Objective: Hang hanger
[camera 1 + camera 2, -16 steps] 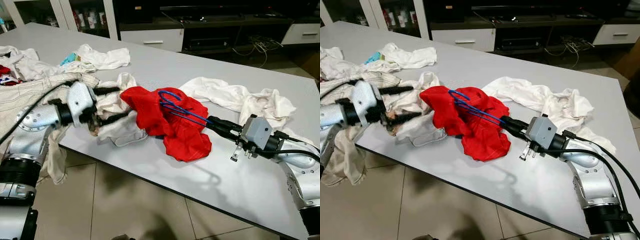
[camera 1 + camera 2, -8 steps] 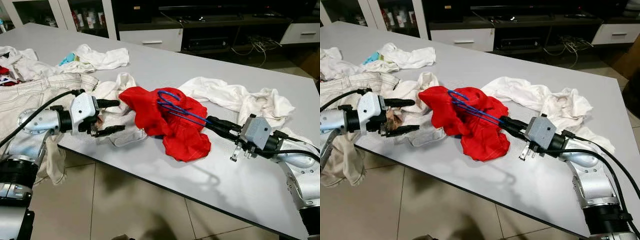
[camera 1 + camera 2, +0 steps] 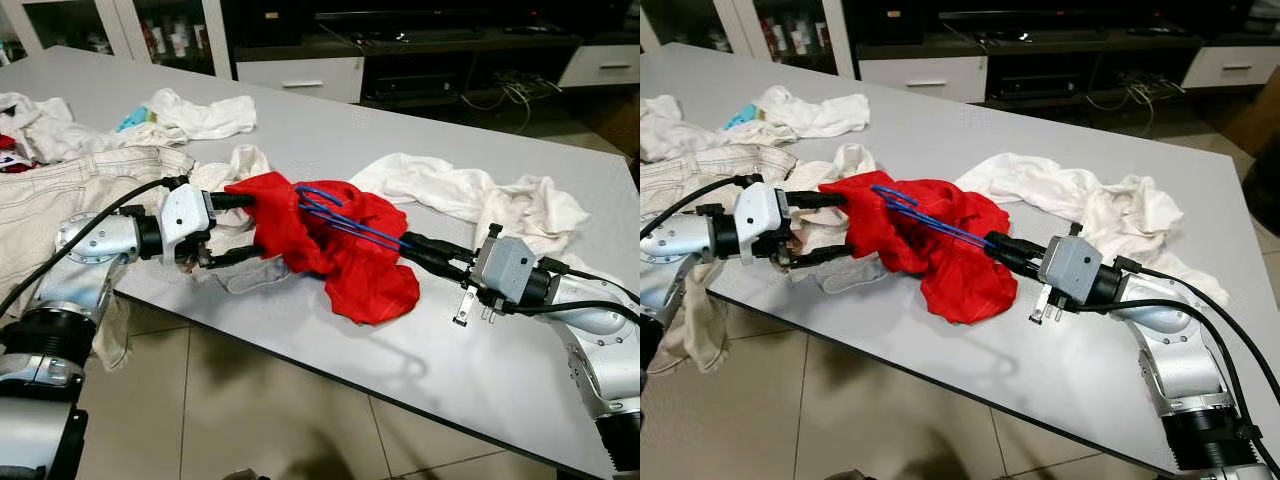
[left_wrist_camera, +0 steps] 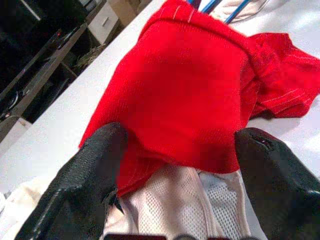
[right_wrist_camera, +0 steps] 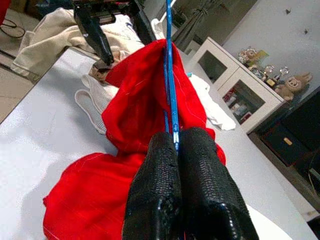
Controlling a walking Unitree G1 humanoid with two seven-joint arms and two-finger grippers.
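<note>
A red garment (image 3: 335, 245) lies bunched on the grey table (image 3: 420, 360), with a thin blue wire hanger (image 3: 345, 218) threaded into it. My right gripper (image 3: 412, 250) is shut on the hanger's end, seen pinched between the fingers (image 5: 165, 195) in the right wrist view. My left gripper (image 3: 245, 228) is open at the garment's left edge. One finger is above the red cloth (image 4: 190, 100) and one is below it. The cloth's edge lies between the two finger pads (image 4: 95, 160), over a white mesh garment (image 4: 185, 200).
White clothes (image 3: 480, 200) lie behind the red garment on the right. More white laundry (image 3: 200, 115) and beige trousers (image 3: 60, 195) lie to the left. The table's front edge (image 3: 300, 355) runs diagonally over a tiled floor. Dark cabinets stand behind.
My left gripper has moved right to the red garment's edge, and its fingers now straddle the cloth. The right gripper has shifted slightly left with the hanger.
</note>
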